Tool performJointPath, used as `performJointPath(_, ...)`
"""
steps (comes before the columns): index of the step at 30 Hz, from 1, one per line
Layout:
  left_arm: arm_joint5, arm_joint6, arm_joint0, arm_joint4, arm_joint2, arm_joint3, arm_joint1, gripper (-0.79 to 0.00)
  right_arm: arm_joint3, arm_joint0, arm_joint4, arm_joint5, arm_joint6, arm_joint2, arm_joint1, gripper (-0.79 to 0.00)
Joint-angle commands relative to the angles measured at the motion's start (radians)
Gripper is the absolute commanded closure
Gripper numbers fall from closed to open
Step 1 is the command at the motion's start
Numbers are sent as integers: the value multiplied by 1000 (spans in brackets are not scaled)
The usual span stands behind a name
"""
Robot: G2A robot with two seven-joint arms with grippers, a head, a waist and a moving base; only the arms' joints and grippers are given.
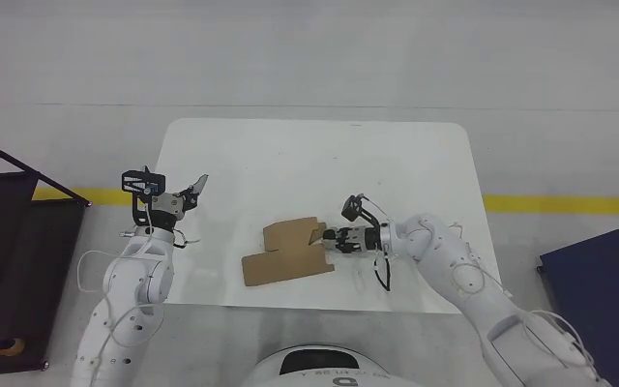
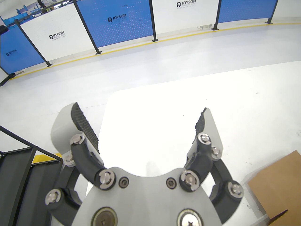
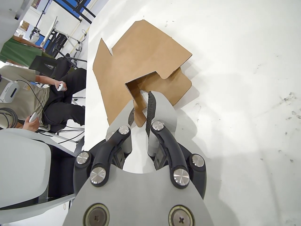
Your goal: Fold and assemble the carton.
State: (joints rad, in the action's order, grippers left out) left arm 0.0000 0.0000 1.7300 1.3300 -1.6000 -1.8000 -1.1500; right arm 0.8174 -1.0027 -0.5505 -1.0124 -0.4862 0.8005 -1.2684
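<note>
A flat brown carton (image 1: pixel 287 253) lies on the white table (image 1: pixel 387 164), near its front middle. My right gripper (image 1: pixel 329 238) is at the carton's right edge, closing on one of its flaps (image 3: pixel 139 109), which is lifted slightly off the rest of the carton (image 3: pixel 141 55). My left gripper (image 1: pixel 176 191) hovers over the table's left side, well apart from the carton, open with nothing between its fingers (image 2: pixel 84 128). A corner of the carton (image 2: pixel 277 182) shows beside that gripper in the left wrist view.
A dark rack (image 1: pixel 24 261) stands off the table's left edge. Blue and white partition panels (image 2: pixel 117 17) line the floor beyond the table. A yellow line (image 1: pixel 551 203) crosses the floor. A seated person (image 3: pixel 28 95) is past the table's near edge.
</note>
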Motion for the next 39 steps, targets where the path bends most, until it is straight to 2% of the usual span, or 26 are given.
performJointPath(1, 0, 0, 0, 0, 0, 0, 0, -785, -7, 4, 32, 0, -16, -9, -2, 0)
performJointPath(10, 0, 0, 0, 0, 0, 0, 0, -785, 7, 0, 297, 0, -76, -29, 7, 0)
performJointPath(13, 0, 0, 0, 0, 0, 0, 0, -785, 18, -3, 406, 0, -101, -15, 19, 0)
performJointPath(17, 0, 0, 0, 0, 0, 0, 0, -785, 67, -20, 477, 0, -103, 27, 44, 0)
performJointPath(22, 0, 0, 0, 0, 0, 0, 0, -785, 198, -75, 459, 0, -63, 133, 93, 0)
performJointPath(27, 0, 0, 0, 0, 0, 0, 0, -785, 378, -201, 365, 0, 48, 304, 152, 0)
performJointPath(39, 0, 0, 0, 0, 0, 0, 0, -785, 378, -201, 365, 0, 48, 304, 152, 0)
